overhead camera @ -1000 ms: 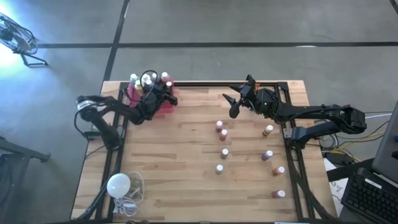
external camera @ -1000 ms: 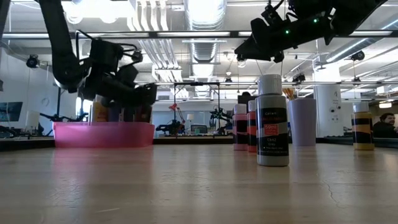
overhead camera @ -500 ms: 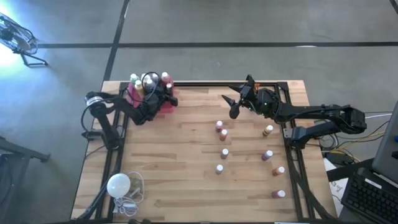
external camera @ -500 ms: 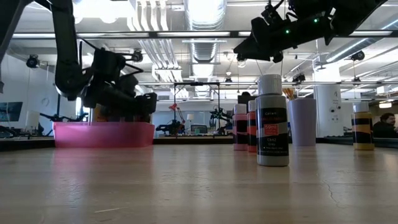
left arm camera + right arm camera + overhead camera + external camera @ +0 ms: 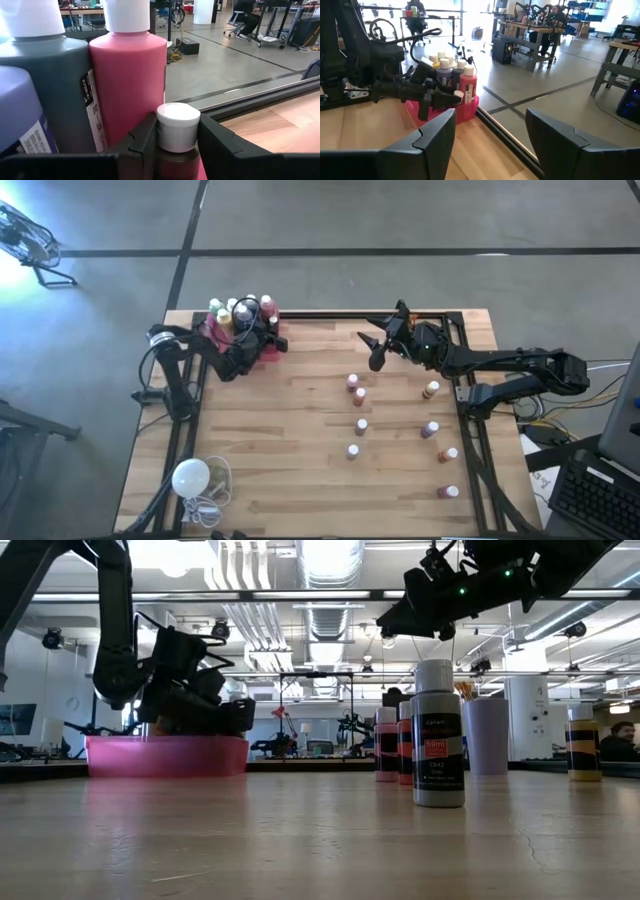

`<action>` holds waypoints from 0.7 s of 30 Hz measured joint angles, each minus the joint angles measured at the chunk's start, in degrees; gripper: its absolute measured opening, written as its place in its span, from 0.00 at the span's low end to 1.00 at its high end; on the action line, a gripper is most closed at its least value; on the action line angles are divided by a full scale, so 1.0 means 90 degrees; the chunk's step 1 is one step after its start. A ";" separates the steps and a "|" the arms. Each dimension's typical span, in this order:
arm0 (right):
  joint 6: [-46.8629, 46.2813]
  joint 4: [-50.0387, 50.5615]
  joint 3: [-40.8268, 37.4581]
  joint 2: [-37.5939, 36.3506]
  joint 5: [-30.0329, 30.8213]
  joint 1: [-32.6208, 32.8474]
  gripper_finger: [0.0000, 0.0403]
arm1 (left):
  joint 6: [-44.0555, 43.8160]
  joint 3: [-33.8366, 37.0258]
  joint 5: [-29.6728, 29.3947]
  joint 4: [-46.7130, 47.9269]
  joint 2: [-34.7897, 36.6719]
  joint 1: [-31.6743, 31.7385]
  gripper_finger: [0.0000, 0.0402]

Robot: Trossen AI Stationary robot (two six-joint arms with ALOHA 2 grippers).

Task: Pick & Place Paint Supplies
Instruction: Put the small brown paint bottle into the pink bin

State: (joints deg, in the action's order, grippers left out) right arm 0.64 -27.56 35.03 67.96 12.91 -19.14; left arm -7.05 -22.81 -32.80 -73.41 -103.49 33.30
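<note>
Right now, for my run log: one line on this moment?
left gripper: shut on small bottle at pink bin | right gripper: open, empty, raised

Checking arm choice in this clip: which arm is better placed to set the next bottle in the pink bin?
Left. The left claw is shut on a small white-capped bottle right at the pink bin. The right claw is open, empty, hanging above the table near its far edge.

Left gripper (image 5: 177, 145) dropped a bit further into the pink bin (image 5: 268, 346), small bottle (image 5: 177, 131) pinched in it, left elbow tucked closer to the bench edge.
</note>
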 joint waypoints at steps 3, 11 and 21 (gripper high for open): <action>0.0001 0.0030 0.0000 0.0000 0.0000 0.0001 0.57 | 0.0000 -0.0016 -0.0002 0.0010 -0.0013 0.0000 0.30; 0.0002 0.0037 0.0000 0.0000 0.0000 0.0001 0.62 | -0.0064 -0.0019 0.0013 0.0062 -0.0013 0.0000 0.35; -0.0003 0.0035 0.0000 0.0000 0.0002 0.0001 0.66 | -0.0075 -0.0019 0.0052 0.0226 -0.0021 0.0000 0.39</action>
State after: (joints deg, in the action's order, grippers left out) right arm 0.62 -27.24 35.03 67.96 12.93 -19.14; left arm -7.73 -22.98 -32.33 -71.37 -103.68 33.30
